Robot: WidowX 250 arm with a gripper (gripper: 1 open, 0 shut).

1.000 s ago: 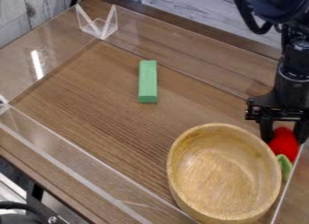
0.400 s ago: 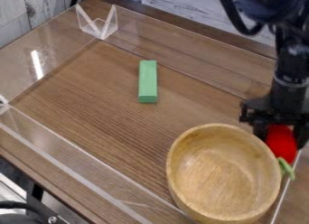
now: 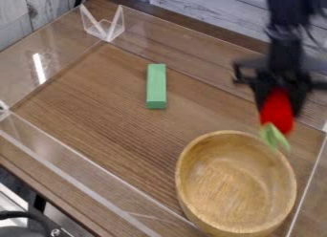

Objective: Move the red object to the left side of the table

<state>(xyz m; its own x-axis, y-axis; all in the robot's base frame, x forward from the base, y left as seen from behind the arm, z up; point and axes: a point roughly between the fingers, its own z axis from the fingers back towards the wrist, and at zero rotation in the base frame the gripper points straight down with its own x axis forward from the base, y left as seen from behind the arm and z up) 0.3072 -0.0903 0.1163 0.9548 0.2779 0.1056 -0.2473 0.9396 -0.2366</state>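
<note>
The red object (image 3: 277,113), a small glossy red toy fruit with a light-green leafy end pointing down, hangs in the air above the right side of the table (image 3: 90,102). My gripper (image 3: 276,94) points down from above and is shut on its upper part. The arm is motion-blurred. The fruit hovers just beyond the far rim of the wooden bowl.
A large wooden bowl (image 3: 236,183) stands at the front right. A green rectangular block (image 3: 156,86) lies near the table's middle. A small clear acrylic stand (image 3: 102,24) sits at the back left. Low clear walls (image 3: 76,174) border the tabletop.
The gripper closed on the red object beside the bowl, then rose and shifted left with it. The fruit now hangs clear of the tabletop.
</note>
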